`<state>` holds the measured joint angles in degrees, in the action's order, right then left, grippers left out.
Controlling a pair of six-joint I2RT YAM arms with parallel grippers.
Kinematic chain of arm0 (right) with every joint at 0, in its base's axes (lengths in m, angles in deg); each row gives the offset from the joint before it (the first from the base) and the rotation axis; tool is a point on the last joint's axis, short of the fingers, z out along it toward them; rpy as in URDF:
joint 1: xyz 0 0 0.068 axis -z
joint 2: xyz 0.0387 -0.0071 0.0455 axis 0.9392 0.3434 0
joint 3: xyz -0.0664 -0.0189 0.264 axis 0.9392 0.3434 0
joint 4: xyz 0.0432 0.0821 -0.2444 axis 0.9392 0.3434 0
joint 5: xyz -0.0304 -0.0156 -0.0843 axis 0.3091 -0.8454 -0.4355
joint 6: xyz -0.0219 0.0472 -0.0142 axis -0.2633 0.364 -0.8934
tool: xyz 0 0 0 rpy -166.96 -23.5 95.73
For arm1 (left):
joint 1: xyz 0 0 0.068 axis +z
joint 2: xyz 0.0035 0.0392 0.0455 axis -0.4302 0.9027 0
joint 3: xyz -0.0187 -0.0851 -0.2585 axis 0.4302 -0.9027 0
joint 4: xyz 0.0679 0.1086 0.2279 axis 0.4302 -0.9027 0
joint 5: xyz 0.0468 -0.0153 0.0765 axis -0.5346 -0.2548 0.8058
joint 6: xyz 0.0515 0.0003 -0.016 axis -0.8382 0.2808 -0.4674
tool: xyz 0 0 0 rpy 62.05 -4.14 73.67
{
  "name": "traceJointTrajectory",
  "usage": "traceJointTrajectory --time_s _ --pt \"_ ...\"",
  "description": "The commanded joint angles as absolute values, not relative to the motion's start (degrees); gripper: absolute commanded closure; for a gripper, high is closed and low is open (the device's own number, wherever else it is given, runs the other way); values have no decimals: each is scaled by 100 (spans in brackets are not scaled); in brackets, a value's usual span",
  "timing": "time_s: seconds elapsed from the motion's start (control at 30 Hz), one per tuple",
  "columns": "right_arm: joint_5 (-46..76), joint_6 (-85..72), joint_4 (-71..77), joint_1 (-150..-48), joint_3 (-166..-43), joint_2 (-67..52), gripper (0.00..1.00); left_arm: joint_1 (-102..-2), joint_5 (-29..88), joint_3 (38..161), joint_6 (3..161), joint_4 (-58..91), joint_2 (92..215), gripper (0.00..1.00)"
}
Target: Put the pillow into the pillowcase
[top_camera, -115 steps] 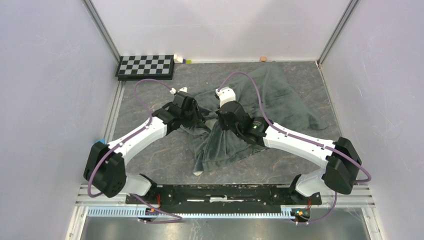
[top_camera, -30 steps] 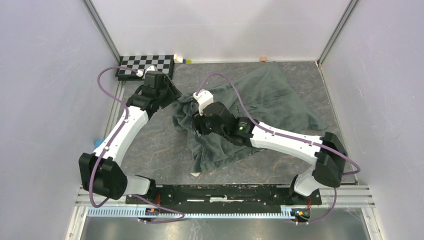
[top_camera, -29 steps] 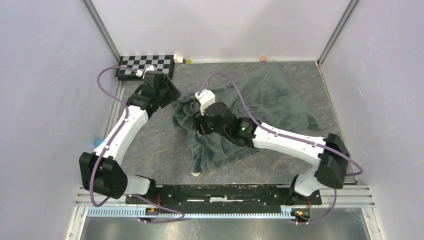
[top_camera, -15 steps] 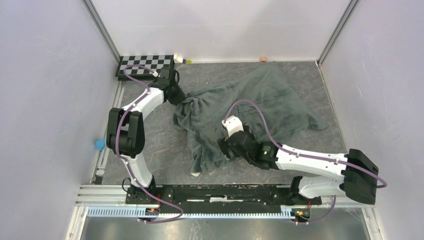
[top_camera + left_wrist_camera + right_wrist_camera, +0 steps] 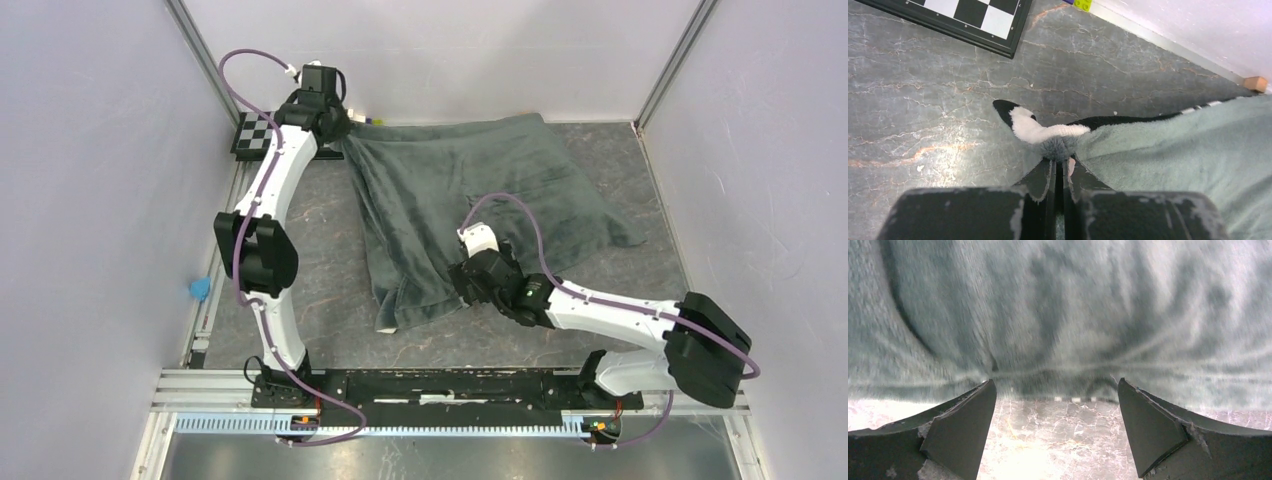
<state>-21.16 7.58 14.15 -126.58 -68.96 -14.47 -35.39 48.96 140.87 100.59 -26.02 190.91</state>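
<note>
arm pose, both sides

left arm [image 5: 278,180] stretched long toward the far left corner, elbow raised about midway along. left gripper [image 5: 1060,167] at full reach, jaws pressed together on a pinched corner of the pillowcase [image 5: 1173,150]. right arm [image 5: 610,310] lies low, running from its base at the right in toward the middle. right gripper [image 5: 1056,386] tilted downward, jaws spread wide.
</note>
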Motion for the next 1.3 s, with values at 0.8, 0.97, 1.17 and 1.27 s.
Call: traceJointTrajectory --time_s 0.8,0.97,1.17,1.27 --pt "-2355 1420 1428 -14864 -9937 1915 22 -3421 4617 14480 9579 -2945 19915 98" --pt "-2402 1360 950 -14689 -9483 1947 35 -3409 4624 14502 9546 -2947 19903 98" --pt "-2766 1122 1626 -14594 -9578 1259 96 -3409 4808 14733 9281 -3100 19859 98" --pt "-2474 929 2278 -14615 -9873 529 100 -3409 5031 15075 9065 -3323 19836 98"
